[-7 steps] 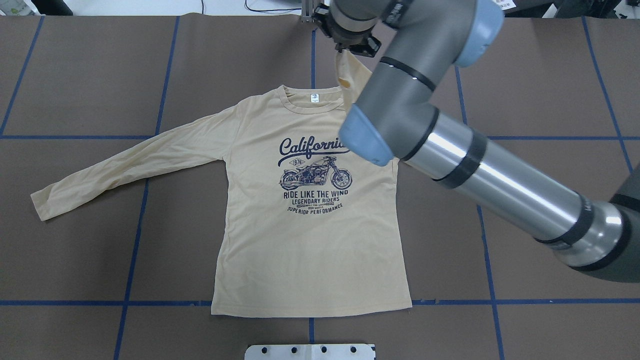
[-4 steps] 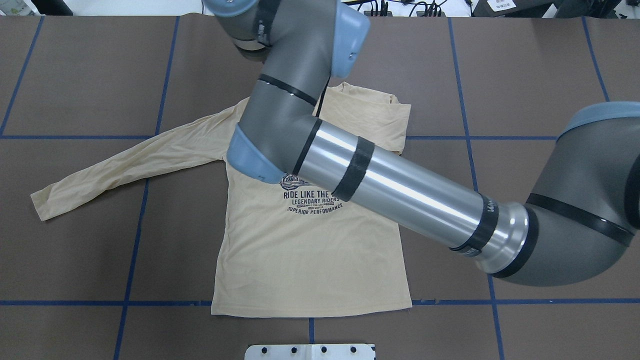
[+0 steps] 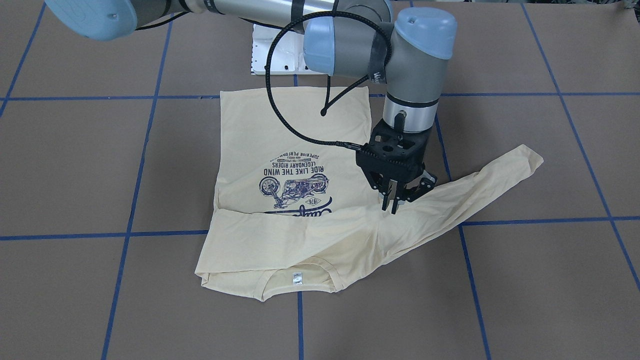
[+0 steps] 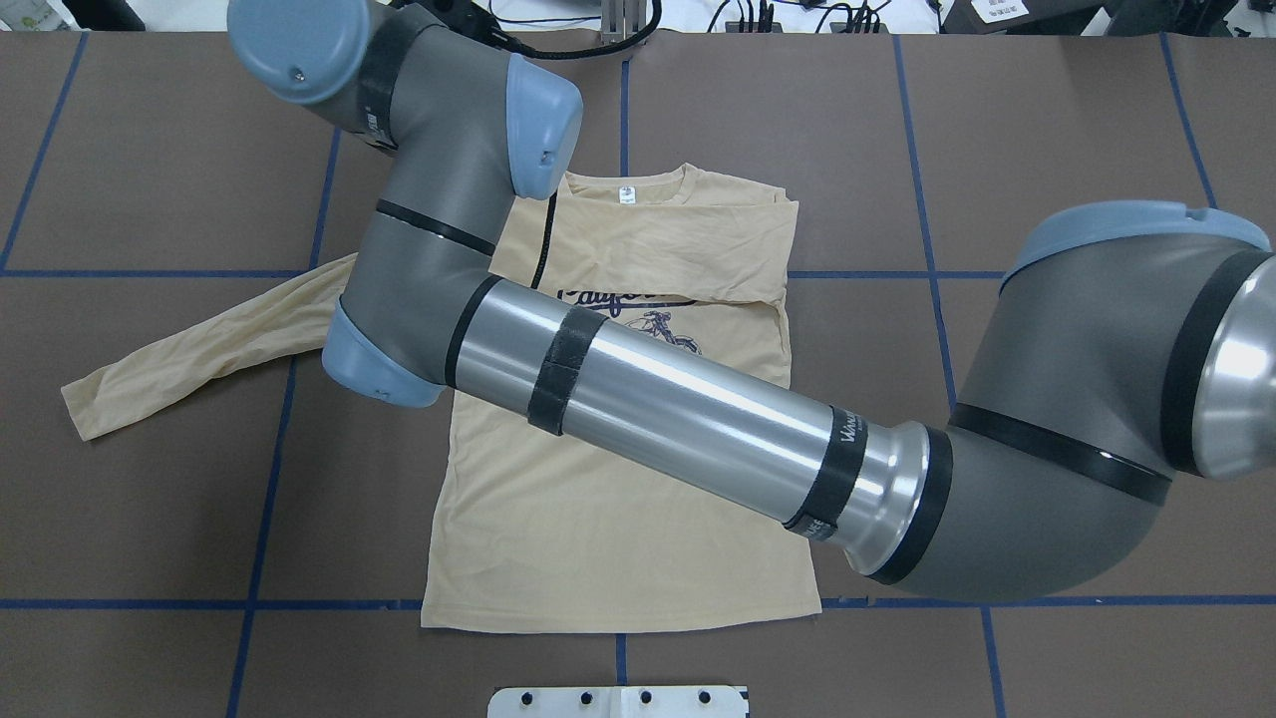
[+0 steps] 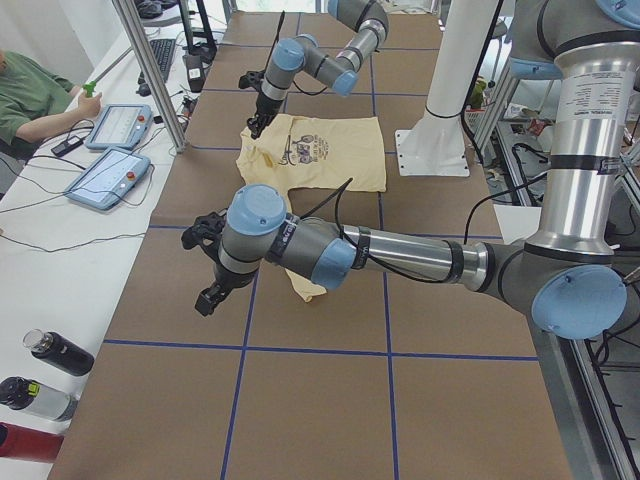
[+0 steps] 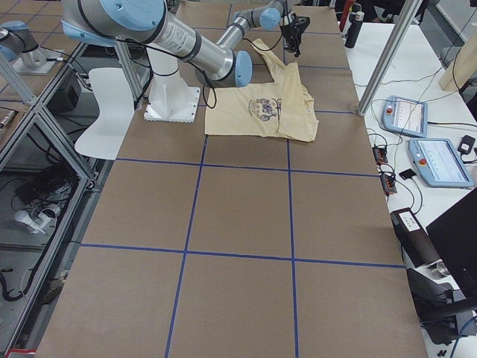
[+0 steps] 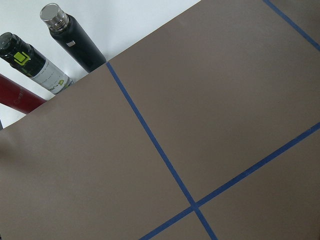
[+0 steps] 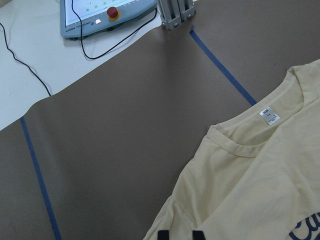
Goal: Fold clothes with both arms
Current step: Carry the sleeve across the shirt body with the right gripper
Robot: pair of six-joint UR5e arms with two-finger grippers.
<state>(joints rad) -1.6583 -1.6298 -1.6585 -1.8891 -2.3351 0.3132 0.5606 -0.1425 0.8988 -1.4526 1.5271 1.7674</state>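
- While three bottles stand by the table's edge, a black bottle [image 7: 75,40], a bottle with a green label [image 7: 35,65] and a red bottle [image 7: 17,100], what is inside them cannot be seen.
- One T-shirt [image 4: 618,519] lies flat on the brown table [image 4: 1047,130], print side up. It is pale yellow, with a dark blue motorcycle print [image 3: 295,185] and a small white neck label [image 4: 626,195].
- One sleeve [image 3: 300,230] is folded across the chest and hides part of the print. The other sleeve [image 4: 199,349] lies stretched out to the robot's left.
- Of the two arms, the right arm [image 4: 678,399] reaches across the shirt. The right gripper [image 3: 391,206] is at the shirt's shoulder, fingers nearly shut, with the folded sleeve's end between them.
- The left gripper [image 5: 208,290] hangs over the table, off the shirt. Its fingers are wide apart.
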